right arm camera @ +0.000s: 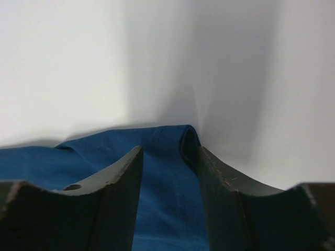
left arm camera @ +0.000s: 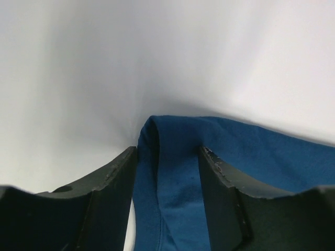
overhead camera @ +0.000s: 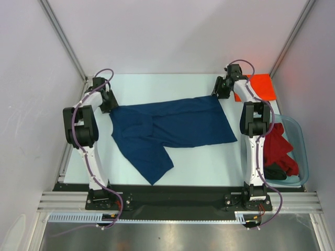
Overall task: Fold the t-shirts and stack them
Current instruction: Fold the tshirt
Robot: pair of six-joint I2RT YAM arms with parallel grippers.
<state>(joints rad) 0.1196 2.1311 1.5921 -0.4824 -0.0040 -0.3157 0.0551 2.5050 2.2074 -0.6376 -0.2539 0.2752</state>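
A navy blue t-shirt [overhead camera: 172, 125] lies folded in half lengthwise across the middle of the table, one sleeve pointing toward the near edge. My left gripper [overhead camera: 109, 102] is at its far left corner. In the left wrist view its jaws [left arm camera: 167, 151] stand a little apart with the curled blue corner [left arm camera: 178, 172] lying between them. My right gripper [overhead camera: 220, 89] is at the far right corner. Its jaws [right arm camera: 167, 151] also stand a little apart over the blue cloth [right arm camera: 162, 183]. An orange t-shirt [overhead camera: 260, 86] lies folded at the back right. No white print shows on the navy shirt.
A clear bluish tub [overhead camera: 302, 151] stands at the right edge, holding a red shirt [overhead camera: 277, 146] and a dark one [overhead camera: 275, 171]. White enclosure walls with metal posts ring the table. A black base strip runs along the near edge.
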